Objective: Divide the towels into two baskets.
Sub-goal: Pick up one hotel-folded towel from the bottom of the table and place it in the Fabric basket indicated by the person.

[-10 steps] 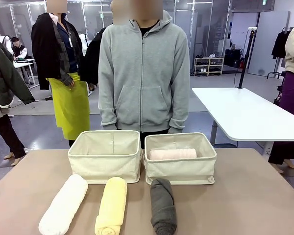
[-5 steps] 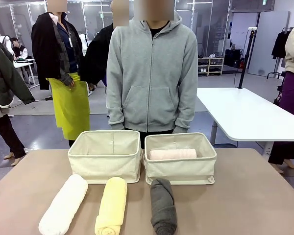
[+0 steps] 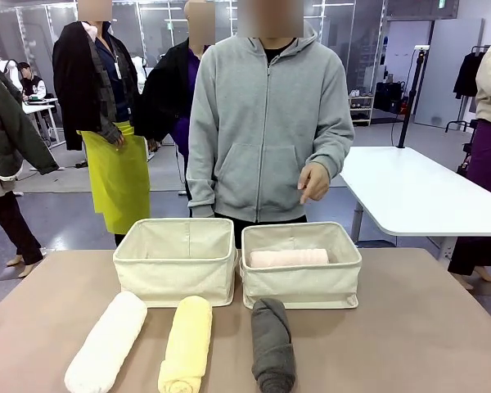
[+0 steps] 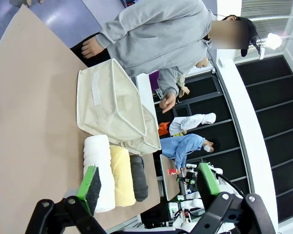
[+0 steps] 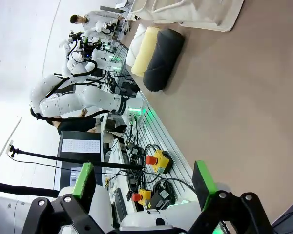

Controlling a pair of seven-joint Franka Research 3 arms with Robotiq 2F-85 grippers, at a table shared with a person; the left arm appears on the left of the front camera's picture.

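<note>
Front view: two baskets stand side by side at 12 o'clock on the table (image 3: 425, 327), their walls touching. The left basket (image 3: 176, 274) shows no towel inside. The right basket (image 3: 303, 285) holds the pink towel (image 3: 288, 258), lying crosswise. Three rolled towels lie on the table on the near side of the baskets. The white towel (image 3: 106, 342) is at 7 o'clock from the left basket and tilted. The yellow towel (image 3: 186, 344) is at 6 o'clock from that basket. The grey towel (image 3: 272, 344) is at 7 o'clock from the right basket, its far end right at the front wall. A person (image 3: 266, 123) stands behind the baskets with one hand (image 3: 313, 182) raised above the right basket.

Left wrist view: the left gripper (image 4: 150, 181) hangs over the table with its jaws spread wide, gripping nothing. Right wrist view: the right gripper (image 5: 143, 179) is likewise spread wide and empty.
</note>
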